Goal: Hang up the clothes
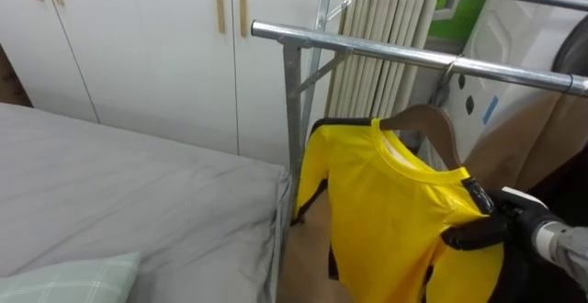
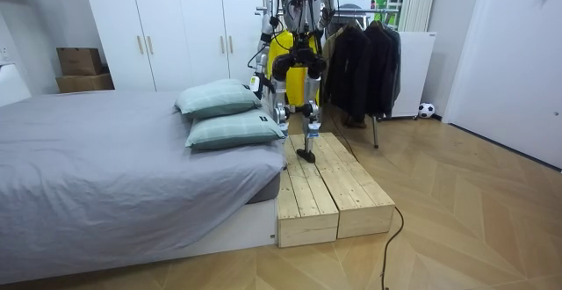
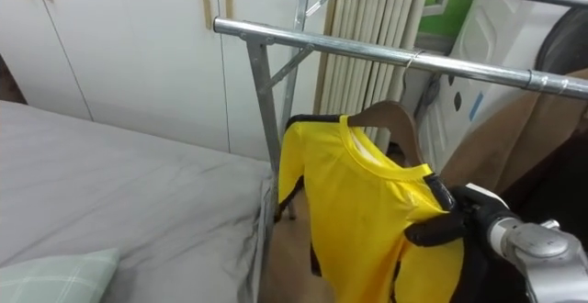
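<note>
Dark fingers (image 1: pixel 469 236) of the right hand (image 1: pixel 507 222) curl closed on the shoulder seam of the yellow shirt (image 1: pixel 386 211), at four o'clock in the eye view. The shirt sits on a wooden hanger (image 1: pixel 432 124), which hangs by its hook from the metal rail (image 1: pixel 386 50) at one o'clock. A grey bed (image 1: pixel 138 193) lies at eight o'clock, with white cupboards (image 1: pixel 156 46) at eleven. In the room view the robot stands on a wooden platform (image 2: pixel 325 193) beside the bed, the left hand (image 2: pixel 256 83) low at its side, its grip impossible to tell.
</note>
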Available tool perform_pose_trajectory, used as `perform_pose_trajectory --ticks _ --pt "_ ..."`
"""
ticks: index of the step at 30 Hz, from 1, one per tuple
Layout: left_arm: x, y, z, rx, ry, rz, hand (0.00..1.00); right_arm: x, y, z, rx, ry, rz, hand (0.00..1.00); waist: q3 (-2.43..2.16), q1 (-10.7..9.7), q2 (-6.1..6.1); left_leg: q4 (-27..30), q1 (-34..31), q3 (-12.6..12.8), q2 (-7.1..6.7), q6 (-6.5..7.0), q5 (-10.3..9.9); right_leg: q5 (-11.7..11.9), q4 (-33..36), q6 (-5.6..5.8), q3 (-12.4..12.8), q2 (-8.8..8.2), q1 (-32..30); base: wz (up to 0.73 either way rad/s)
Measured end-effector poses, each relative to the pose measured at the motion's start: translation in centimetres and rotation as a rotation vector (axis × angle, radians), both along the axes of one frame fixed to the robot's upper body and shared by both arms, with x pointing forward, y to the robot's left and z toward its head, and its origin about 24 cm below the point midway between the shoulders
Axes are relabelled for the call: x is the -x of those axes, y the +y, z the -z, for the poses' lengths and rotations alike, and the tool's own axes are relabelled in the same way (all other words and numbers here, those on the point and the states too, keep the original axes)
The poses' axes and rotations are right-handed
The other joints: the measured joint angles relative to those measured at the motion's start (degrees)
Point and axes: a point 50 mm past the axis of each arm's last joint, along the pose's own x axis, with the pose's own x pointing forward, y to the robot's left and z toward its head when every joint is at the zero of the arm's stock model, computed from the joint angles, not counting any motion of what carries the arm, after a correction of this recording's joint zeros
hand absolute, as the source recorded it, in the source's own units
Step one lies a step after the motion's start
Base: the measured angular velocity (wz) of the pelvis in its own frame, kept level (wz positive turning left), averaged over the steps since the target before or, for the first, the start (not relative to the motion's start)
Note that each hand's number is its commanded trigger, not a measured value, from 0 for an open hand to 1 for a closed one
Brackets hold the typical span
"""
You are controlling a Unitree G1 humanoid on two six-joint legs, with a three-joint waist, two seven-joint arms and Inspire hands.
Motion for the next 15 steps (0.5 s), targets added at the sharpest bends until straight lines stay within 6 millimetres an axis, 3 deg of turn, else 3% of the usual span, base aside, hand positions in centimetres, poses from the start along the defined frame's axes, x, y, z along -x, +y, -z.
perform_pose_trajectory --ticks 9,15 --pt "-0.04 0.04 -0.01 0.0 -0.001 0.001 0.0 0.32 -0.39 0.58 0.032 0.01 0.032 1.0 0.1 0.02 -0.11 0.01 -0.05 -0.1 -0.01 0.0 0.0 -0.02 -0.18 0.02 -0.01 -0.03 0.09 0.0" --pt "-0.11 0.02 0.0 0.005 -0.004 0.001 0.0 0.32 -0.41 0.64 0.068 0.01 0.024 1.0 0.45 0.01 0.31 0.01 -0.09 -0.1 -0.01 0.0 0.0 -0.03 -0.28 0.02 0.05 -0.03 0.1 0.0"
